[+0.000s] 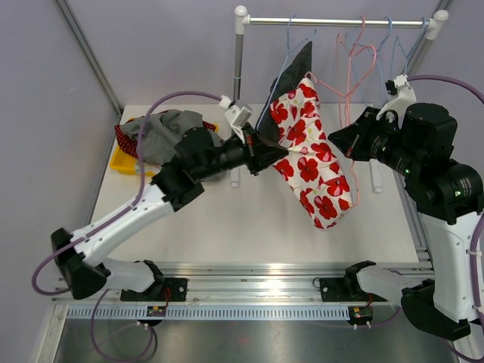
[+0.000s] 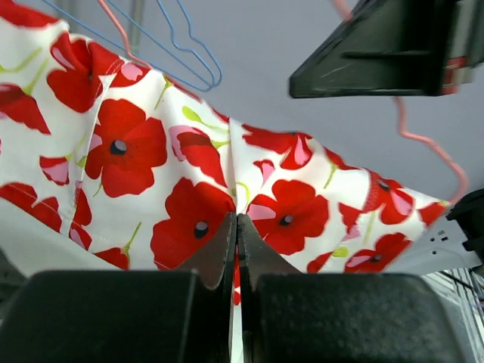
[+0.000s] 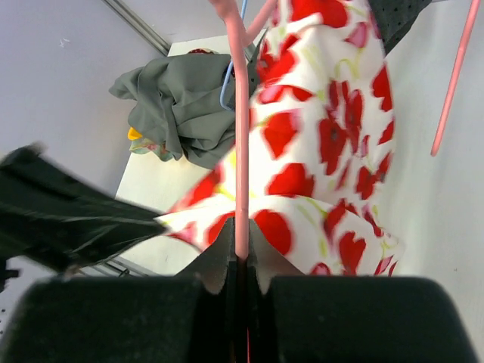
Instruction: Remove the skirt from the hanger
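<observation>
Setting: white table [image 1: 249, 219] under lavender walls [image 1: 45, 113], with a clothes rail [image 1: 333, 22] standing at its far edge.
Garment: the skirt [image 1: 314, 162], white cloth printed with red poppies, hangs slantwise above the table's middle, between the two arms, its top toward the rail and its hem lower and nearer.
Support: the pink hanger [image 3: 241, 151], thin wire, runs up past the skirt's top toward the rail; how the waistband sits on it cannot be told.
Left arm: the left gripper [image 2: 237, 219] has its jaws pressed together on a fold at the skirt's left side, pinching the cloth.
Right arm: the right gripper [image 3: 240, 231] has its jaws closed on the pink wire, on the skirt's right.
Neighbours: a blue hanger [image 2: 181, 45] hangs beside the pink one; far left, a yellow bin [image 1: 125, 162] holds a gray garment [image 1: 162, 132].
Handling (judged): light, soft and limp; it will sag from any pinch and may snag on the wire, though it is not fragile.
Hold (judged): a doubled fold near the waistband grips best, with the hanger steadied by its wire.
</observation>
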You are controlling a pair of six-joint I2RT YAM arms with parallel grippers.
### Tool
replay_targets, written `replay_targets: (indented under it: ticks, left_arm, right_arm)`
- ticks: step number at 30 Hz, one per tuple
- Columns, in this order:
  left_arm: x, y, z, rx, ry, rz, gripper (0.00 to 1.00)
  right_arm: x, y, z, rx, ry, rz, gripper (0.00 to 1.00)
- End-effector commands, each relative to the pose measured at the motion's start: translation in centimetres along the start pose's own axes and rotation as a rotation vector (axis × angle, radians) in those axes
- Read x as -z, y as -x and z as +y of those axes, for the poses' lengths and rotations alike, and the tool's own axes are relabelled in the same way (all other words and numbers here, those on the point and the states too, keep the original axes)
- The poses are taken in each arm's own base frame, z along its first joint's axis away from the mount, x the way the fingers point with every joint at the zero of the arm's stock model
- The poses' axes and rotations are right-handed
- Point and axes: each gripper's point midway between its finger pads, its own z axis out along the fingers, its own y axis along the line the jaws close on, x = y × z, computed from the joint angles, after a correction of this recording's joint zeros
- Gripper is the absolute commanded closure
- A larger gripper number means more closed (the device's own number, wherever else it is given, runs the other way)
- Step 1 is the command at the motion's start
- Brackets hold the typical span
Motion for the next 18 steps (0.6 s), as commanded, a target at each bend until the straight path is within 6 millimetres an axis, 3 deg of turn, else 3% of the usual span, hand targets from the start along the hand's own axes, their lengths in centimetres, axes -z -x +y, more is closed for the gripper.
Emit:
replay_targets:
  ticks: [1, 2, 3, 5, 7, 9, 14, 18]
  left_arm:
    - [3.9, 2.4, -0.4, -0.051, 0.092, -0.091, 1.00]
    - [4.6, 1.2, 0.3, -0.046, 0.124, -0.066, 1.00]
    - [6.2, 1.3, 0.1, -0.054, 0.155, -0.069, 1.00]
    - [9.1, -0.5, 2.5, -0.068, 0.314, -0.024, 1.00]
    - [11.5, -0.8, 5.4, -0.097, 0.502, -0.019, 1.00]
    - [14.1, -1.6, 7.0, -0.125, 0.632, 0.033, 1.00]
    - [18.4, -0.9, 8.3, -0.180, 0.805, 0.071, 1.00]
    - [22.1, 1.0, 9.1, -0.215, 0.960, 0.038, 1.00]
  right_arm:
    - [0.2, 3.1, 0.8, 0.049, 0.021, -0.131, 1.00]
    - [0.3, 3.5, 0.7, 0.054, 0.011, -0.145, 1.00]
    - [0.2, 3.6, 0.5, 0.059, 0.001, -0.146, 1.00]
    - [0.2, 4.5, 0.0, 0.079, -0.038, -0.171, 1.00]
    - [-0.1, 5.3, -0.9, 0.091, -0.098, -0.190, 1.00]
    - [-0.2, 5.8, -1.5, 0.102, -0.134, -0.200, 1.00]
    - [-1.2, 7.9, -2.0, 0.118, -0.193, -0.236, 1.00]
    - [-1.8, 9.0, -2.8, 0.127, -0.258, -0.243, 1.00]
